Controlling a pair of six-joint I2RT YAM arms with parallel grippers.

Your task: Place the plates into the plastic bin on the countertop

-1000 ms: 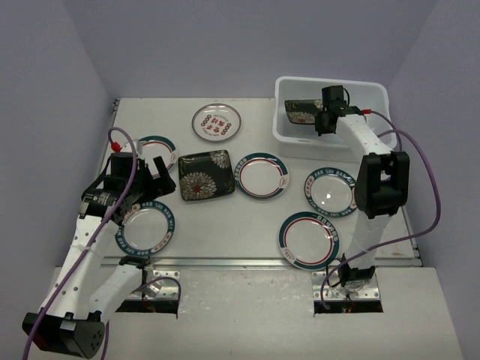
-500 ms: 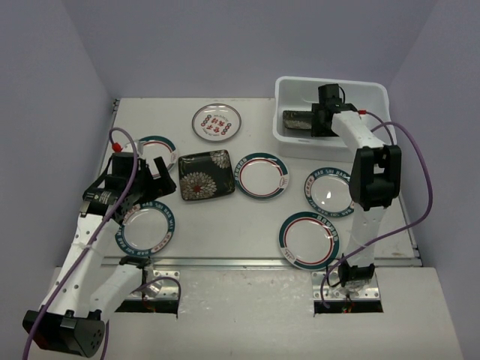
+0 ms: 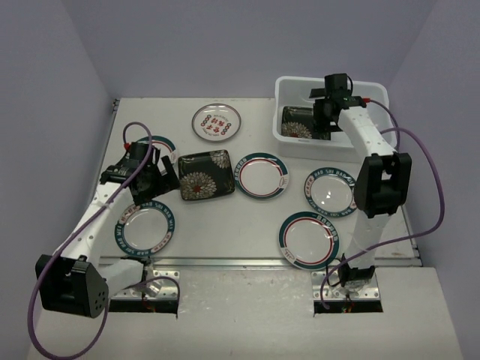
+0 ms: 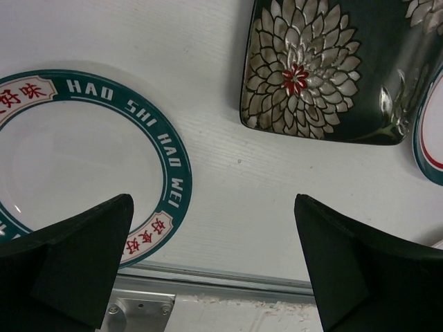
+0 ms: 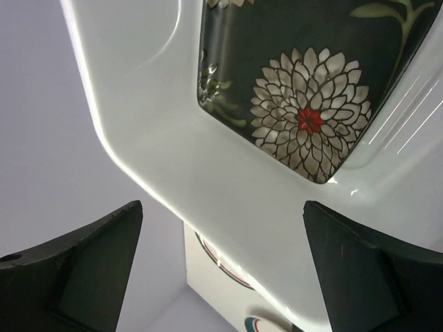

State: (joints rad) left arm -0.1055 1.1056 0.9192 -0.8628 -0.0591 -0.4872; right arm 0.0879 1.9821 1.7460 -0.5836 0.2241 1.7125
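Hovering over the bin at the far right, the right gripper has its fingers spread wide and nothing between them. Below it, one black plate lies in the bin's left end. The right wrist view shows this plate flower side up against the white wall, clear of the gripper.

Over on the left, the left gripper is wide open and empty too. It hangs above the countertop between a teal plate at the near left and the second black plate. Its wrist view has the teal rim to the left of the gripper and the black square up to the right.

Out on the countertop lie the red-patterned plate at the far centre and a middle teal plate. Two more teal plates sit at the right, and another teal plate is partly hidden behind the left gripper.
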